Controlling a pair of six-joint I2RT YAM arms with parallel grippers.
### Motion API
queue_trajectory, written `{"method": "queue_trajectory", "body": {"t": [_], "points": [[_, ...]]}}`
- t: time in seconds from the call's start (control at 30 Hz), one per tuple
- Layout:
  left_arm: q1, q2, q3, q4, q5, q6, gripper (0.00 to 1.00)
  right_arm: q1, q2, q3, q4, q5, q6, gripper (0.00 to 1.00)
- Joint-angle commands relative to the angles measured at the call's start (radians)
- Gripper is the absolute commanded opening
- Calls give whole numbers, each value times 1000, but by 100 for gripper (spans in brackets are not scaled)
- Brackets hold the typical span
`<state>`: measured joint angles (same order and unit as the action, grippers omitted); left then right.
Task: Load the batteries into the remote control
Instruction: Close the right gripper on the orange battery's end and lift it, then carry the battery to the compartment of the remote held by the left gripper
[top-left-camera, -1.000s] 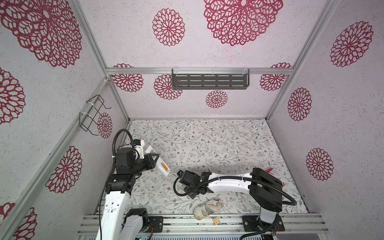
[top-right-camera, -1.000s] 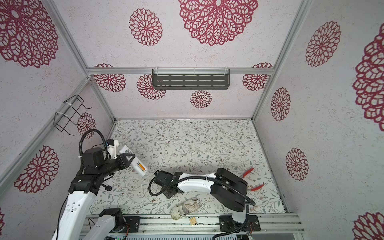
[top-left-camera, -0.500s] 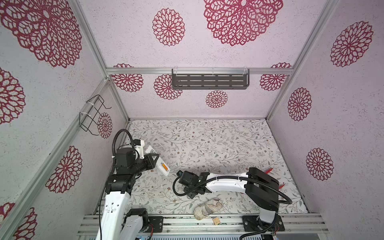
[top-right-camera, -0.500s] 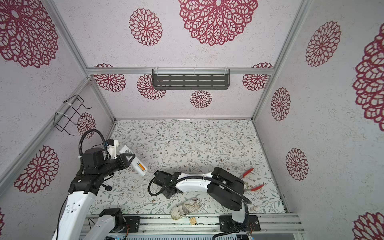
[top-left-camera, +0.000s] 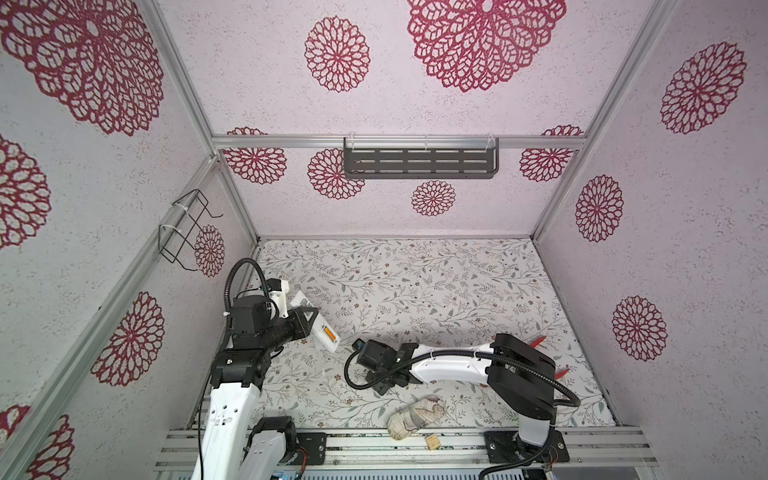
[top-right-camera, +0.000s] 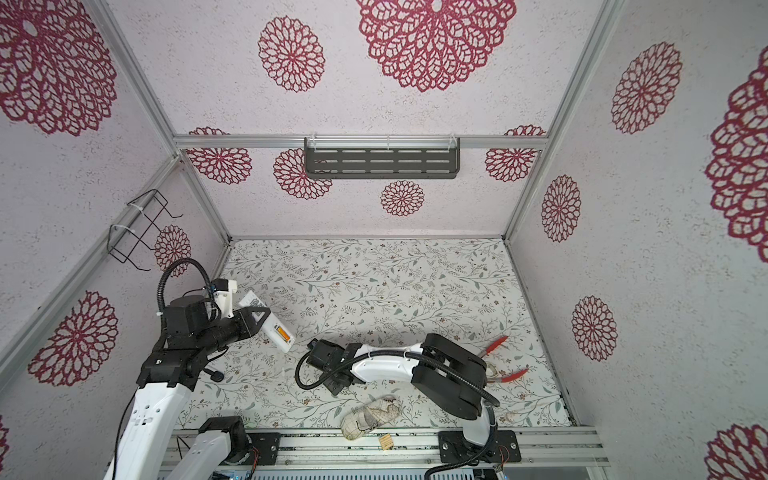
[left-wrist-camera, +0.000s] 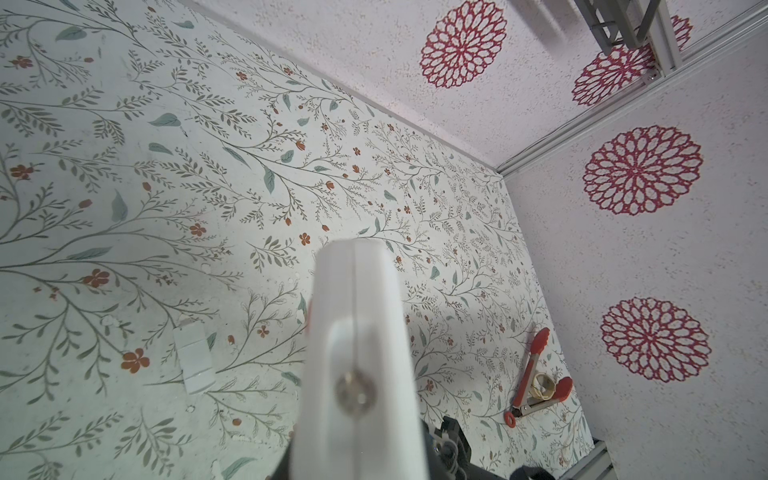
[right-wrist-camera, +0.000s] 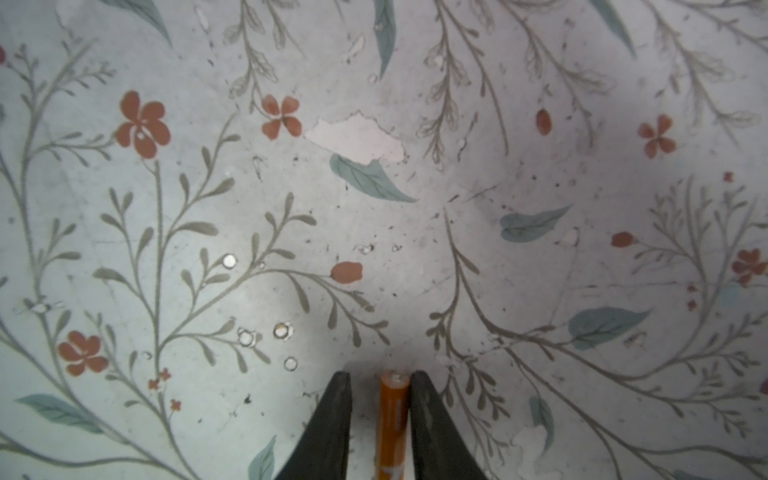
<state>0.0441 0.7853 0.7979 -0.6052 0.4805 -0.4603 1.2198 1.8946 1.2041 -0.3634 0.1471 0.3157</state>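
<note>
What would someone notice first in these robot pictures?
Big dark-red lacy flower prints cover the pale walls all round. On the left, the left gripper holds a slim white plastic remote control up over the leafy-patterned table; a small orange cylindrical battery sits between the jaws of the right gripper.

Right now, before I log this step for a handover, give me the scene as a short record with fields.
left gripper: shut on the remote control, held above the table
loaded battery: orange, seated in the remote's open compartment
right gripper: low over the table, jaws either side of the loose battery, gap on one side
tongs: red-tipped, lying near the right wall
</note>
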Motion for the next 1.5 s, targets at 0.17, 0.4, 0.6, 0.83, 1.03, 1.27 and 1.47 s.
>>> {"method": "queue_trajectory", "body": {"t": [0.17, 0.4, 0.6, 0.83, 1.03, 1.27, 1.47], "points": [[-4, -11, 2, 21, 13, 17, 0, -6, 20, 26, -8, -10, 5, 24], [-6, -13, 1, 22, 12, 14, 0, -6, 15, 26, -11, -9, 5, 19], [-8, -9, -1, 27, 21, 8, 0, -6, -2, 16, 9, -5, 3, 16], [-24, 0, -9, 43, 40, -10, 0, -39, -73, -23, 76, 12, -27, 14], [-33, 14, -27, 76, 55, -52, 0, -51, -179, -71, 126, 21, -54, 13], [-47, 27, -134, 266, 154, -213, 0, -65, -362, -99, 204, -20, -137, 13], [-99, 11, -226, 426, 185, -302, 0, -72, -485, -141, 345, -96, -162, 13]]}}
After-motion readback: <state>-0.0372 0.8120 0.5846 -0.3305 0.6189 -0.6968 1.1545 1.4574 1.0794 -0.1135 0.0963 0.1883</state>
